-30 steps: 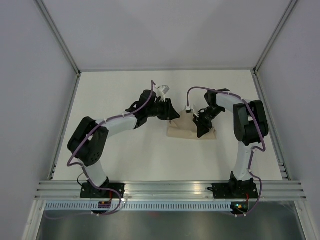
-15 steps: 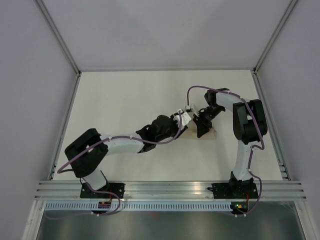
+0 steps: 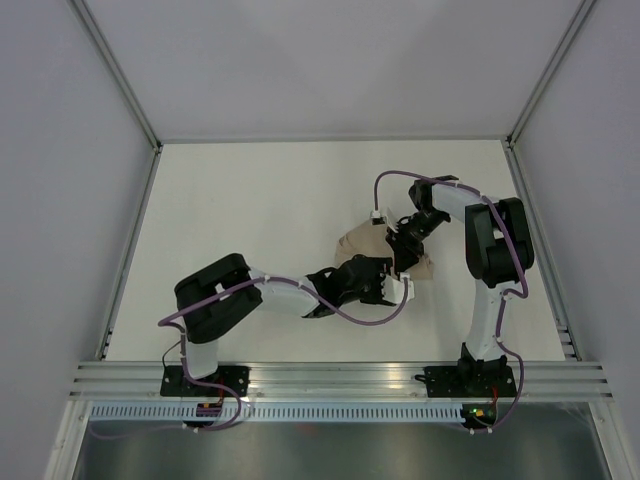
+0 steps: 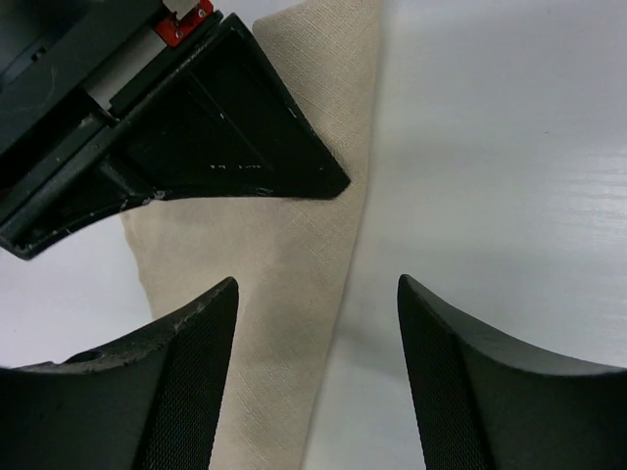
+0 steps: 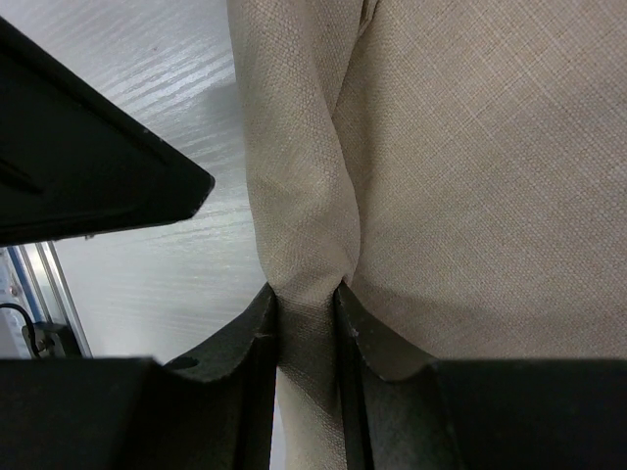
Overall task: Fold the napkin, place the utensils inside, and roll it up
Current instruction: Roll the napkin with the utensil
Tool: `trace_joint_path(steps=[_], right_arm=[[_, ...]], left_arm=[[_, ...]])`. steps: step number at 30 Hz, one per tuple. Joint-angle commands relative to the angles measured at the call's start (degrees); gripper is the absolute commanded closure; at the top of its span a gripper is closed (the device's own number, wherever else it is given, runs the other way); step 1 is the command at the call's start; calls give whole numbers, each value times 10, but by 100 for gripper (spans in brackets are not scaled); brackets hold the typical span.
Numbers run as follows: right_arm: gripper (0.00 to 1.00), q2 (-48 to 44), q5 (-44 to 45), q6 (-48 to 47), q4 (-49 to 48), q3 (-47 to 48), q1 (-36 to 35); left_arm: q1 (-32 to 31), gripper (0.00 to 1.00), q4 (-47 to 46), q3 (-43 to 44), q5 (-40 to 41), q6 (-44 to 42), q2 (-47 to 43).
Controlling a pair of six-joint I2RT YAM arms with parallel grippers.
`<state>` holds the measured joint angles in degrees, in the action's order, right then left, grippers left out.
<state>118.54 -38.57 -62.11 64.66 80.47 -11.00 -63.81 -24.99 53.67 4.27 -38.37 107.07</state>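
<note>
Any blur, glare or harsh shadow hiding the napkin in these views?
Top external: even, diffuse light with only soft shadows under the arms, though the napkin is small and partly covered. Left wrist: the weave is readable, the near jaws are dark and slightly soft, and a gentle shadow runs along the cloth's edge. Right wrist: the weave is crisp with no glare, and the jaws are nearly black.

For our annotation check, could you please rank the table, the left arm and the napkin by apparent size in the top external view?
1. table, clearly largest
2. left arm
3. napkin, smallest, though partly covered, so its full extent is unseen
</note>
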Motion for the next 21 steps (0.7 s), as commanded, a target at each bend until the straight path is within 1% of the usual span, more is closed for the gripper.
trace_joint_path(steps=[1,3,5,7,10,14,18,21], right_arm=[[94,47,80,-7,-66,-15,0],[94,48,80,-7,-67,-15,0],[94,49,80,-6,-66,-15,1],[94,49,80,-6,-65,-15,1],[94,49,81,-7,-64,-14,2],[94,49,81,-8,-63,-14,1],[95,48,82,-9,-64,-17,5],[95,47,84,-11,-63,-18,7]], left_arm=[[1,29,6,31,-6,-79,16],[2,29,17,35,-15,-93,24],[9,29,35,49,-32,-87,26],[15,33,70,60,-57,-82,30],[29,35,106,76,-90,-77,28],[42,35,166,110,-109,-77,40],[46,35,188,134,-115,-79,64],[49,34,194,134,-115,-80,69]])
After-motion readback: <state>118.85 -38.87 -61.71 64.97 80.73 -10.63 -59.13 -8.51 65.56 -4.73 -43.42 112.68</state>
